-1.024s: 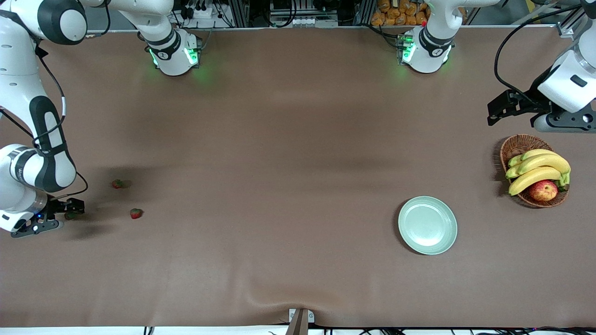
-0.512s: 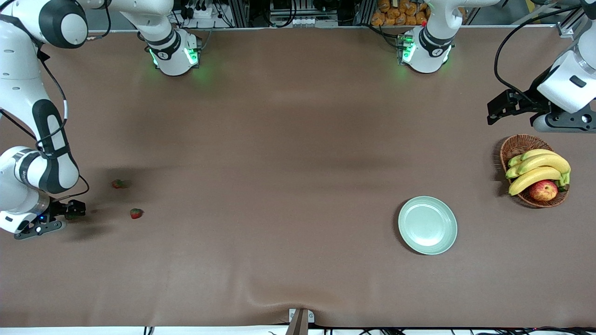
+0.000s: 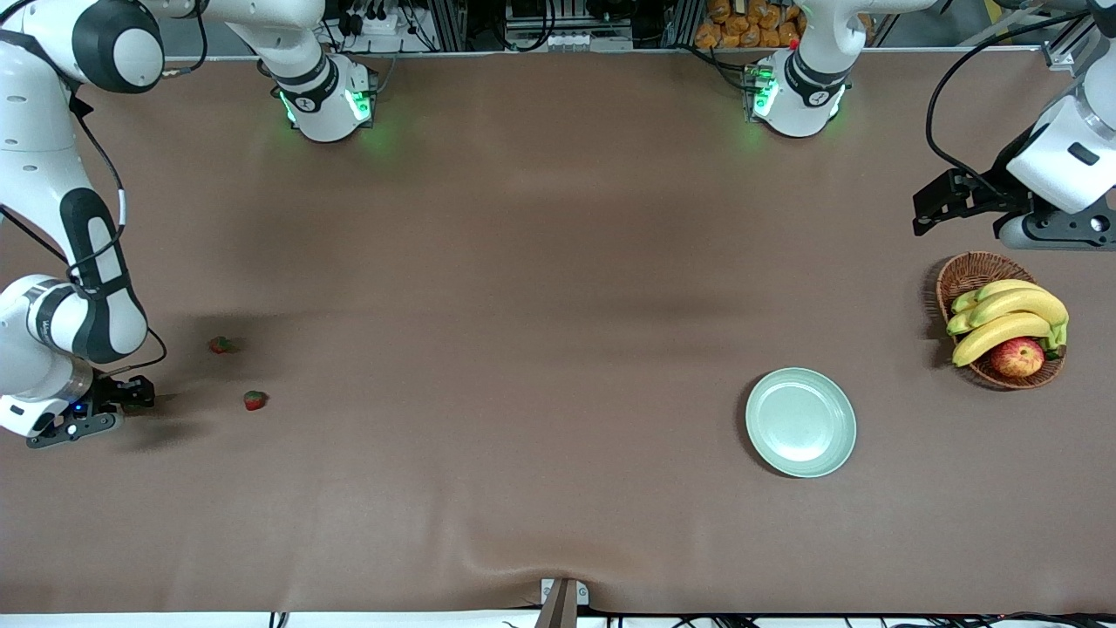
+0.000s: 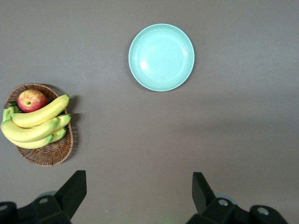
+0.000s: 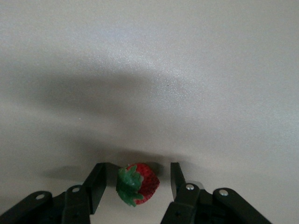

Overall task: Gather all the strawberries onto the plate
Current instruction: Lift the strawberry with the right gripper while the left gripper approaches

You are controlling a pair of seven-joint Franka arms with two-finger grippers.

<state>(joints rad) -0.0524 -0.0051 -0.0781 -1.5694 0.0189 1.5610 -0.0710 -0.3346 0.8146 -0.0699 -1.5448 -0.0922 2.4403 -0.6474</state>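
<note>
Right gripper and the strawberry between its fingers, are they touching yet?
Apart. The right wrist view shows the right gripper straddling the strawberry, with table visible on each side between the berry and the fingers.

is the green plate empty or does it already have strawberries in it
Empty. The plate shows only bare glossy green in the front and left wrist views. Two strawberries lie on the table; a third sits between the right hand's open fingers.

A brown, cloth-covered worktop [image 3: 540, 288] is filling the scene, wrinkling at its near edge; cables and metal framing [image 3: 523, 22] are lining its top edge.
</note>
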